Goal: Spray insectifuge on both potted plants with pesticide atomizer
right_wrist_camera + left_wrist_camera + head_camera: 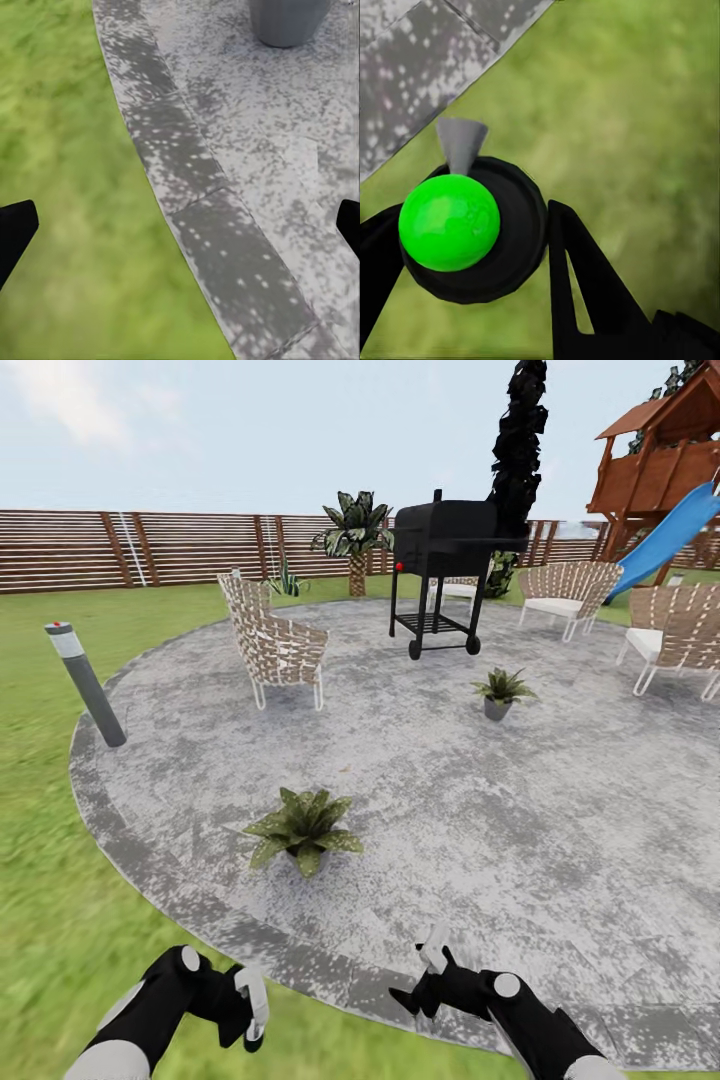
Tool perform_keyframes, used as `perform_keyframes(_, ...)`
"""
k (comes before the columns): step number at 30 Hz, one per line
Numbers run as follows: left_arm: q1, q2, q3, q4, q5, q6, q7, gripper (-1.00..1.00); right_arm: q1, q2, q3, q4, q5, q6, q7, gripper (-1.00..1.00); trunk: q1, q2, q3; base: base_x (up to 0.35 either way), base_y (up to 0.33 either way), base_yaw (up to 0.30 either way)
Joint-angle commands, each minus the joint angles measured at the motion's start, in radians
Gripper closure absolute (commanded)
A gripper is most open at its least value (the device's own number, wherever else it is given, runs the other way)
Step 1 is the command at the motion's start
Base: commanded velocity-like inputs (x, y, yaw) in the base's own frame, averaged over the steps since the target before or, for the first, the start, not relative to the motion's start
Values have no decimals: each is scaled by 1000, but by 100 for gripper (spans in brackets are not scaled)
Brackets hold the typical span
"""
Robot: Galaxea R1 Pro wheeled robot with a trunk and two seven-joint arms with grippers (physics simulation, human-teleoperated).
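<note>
No text, label, brand, number or sign can be read anywhere; the garden surfaces near and far carry no legible lettering at all.

A round mottled-grey stone patio (520,810) is being ringed by green lawn (50,860). A black grill (445,565) is being flanked by wicker chairs (275,645), with more at the patio's far edge. A grey bollard light (85,682) is being tilted over the grass. The scene is being closed off by a brown slatted fence (120,548), beside a wooden play tower with a blue slide (672,535), under pale sky.
</note>
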Motion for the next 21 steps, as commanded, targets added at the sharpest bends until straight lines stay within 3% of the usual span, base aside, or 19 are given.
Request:
perform_keyframes(1, -2, 0, 4, -3, 2, 4, -12, 100, -3, -1, 2, -2, 10, -7, -2, -100, 0, 0, -1, 0, 0, 0)
perform_keyframes(8, -34, -19, -3, -2, 7, 9, -50, 100, -6, -2, 7, -4, 16, -6, 2, -100, 0, 0, -1, 0, 0, 0)
perform_keyframes(15, -73, -42, -42, 3, 4, 20, -88, 100, -8, 9, 11, -38, 50, 3, 24, -100, 0, 0, -1, 0, 0, 0)
perform_keyframes(16, -141, -43, -166, 0, 4, 20, -231, 100, -8, 13, 11, -120, 251, 11, 74, -100, 0, 0, -1, 0, 0, 0)
perform_keyframes(21, -173, -44, -187, -5, -17, 22, -340, 100, -8, 37, 14, -256, 270, 183, 209, -100, 0, 0, -1, 0, 0, 0)
